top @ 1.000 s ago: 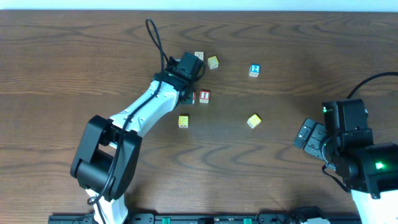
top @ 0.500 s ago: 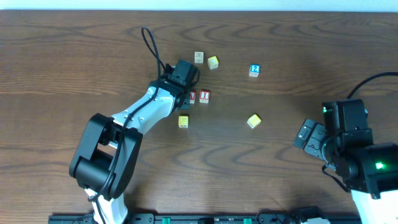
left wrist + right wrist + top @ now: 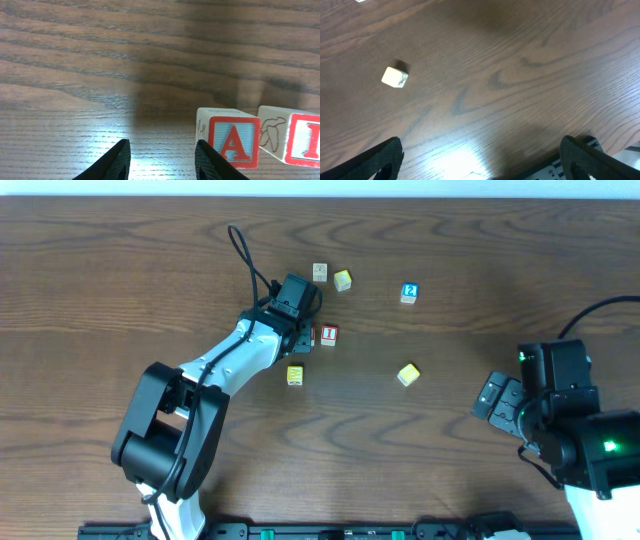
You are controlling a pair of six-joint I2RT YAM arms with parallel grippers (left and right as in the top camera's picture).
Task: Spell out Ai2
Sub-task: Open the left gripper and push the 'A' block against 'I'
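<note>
We find left claw point(image 3: 161, 152) and right claw point(image 3: 482, 155) spread, "A" block point(image 3: 232, 142) just beside "I" block point(image 3: 302, 140), "2" block point(image 3: 409, 292) well apart across open table point(image 3: 100, 280).

red-framed block point(image 3: 233, 141) reads a; blue block point(image 3: 409, 292) reads 2.

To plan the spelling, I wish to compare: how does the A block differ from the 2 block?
The A block has red print; the 2 block has blue. The A block sits beside the I block; the 2 block stands alone. Both are small cubes on the table.
</note>
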